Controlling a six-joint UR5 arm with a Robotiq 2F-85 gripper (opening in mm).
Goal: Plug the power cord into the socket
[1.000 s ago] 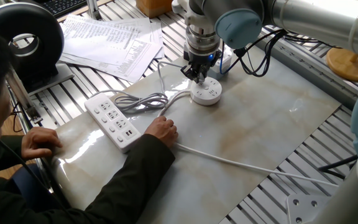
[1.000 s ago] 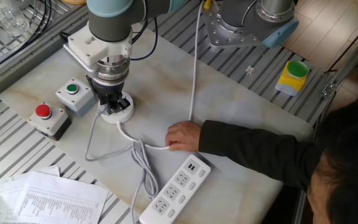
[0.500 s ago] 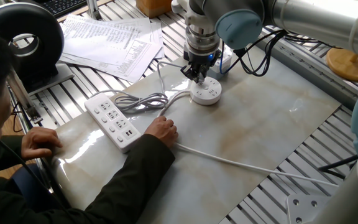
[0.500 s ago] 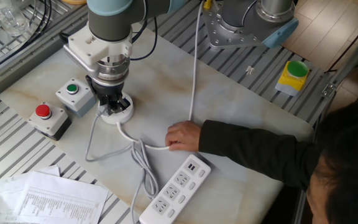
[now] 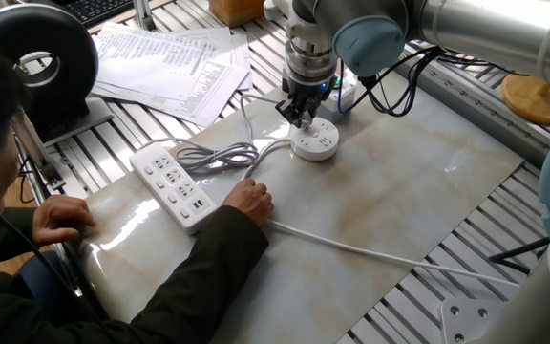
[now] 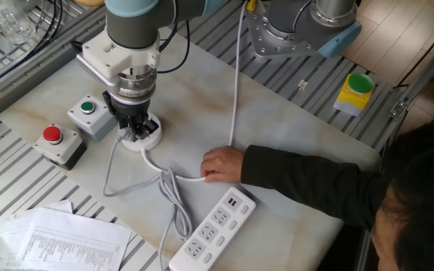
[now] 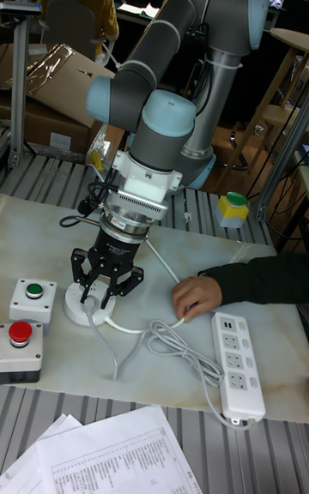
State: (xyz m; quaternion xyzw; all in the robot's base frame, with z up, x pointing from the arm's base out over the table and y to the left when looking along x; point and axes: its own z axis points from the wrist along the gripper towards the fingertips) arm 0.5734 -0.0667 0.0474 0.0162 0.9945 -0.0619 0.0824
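On the marble slab (image 5: 418, 191), the gripper (image 5: 297, 112) is pointing straight down over the near edge of the socket (image 5: 317, 143), fingertips sitting just above or on its top face. Its fingers (image 7: 87, 285) are standing partly open around something small and pale, probably the plug, but contact is hidden in every view, so I cannot tell whether they are clamping it or standing free. The cord (image 6: 173, 199) is running from the gripper's tip in a loose curve across the slab, gathering into a looped bundle and joining the power strip (image 5: 172, 181). A person's hand (image 6: 221, 163) is pressing on the socket's thicker white cable (image 6: 236, 75) near that bundle. Beside the socket, two grey button boxes are sitting, one green (image 6: 89, 113) and one red (image 6: 53, 140). Printed papers (image 5: 175, 57) are lying off the slab on the slatted table (image 5: 113, 139).
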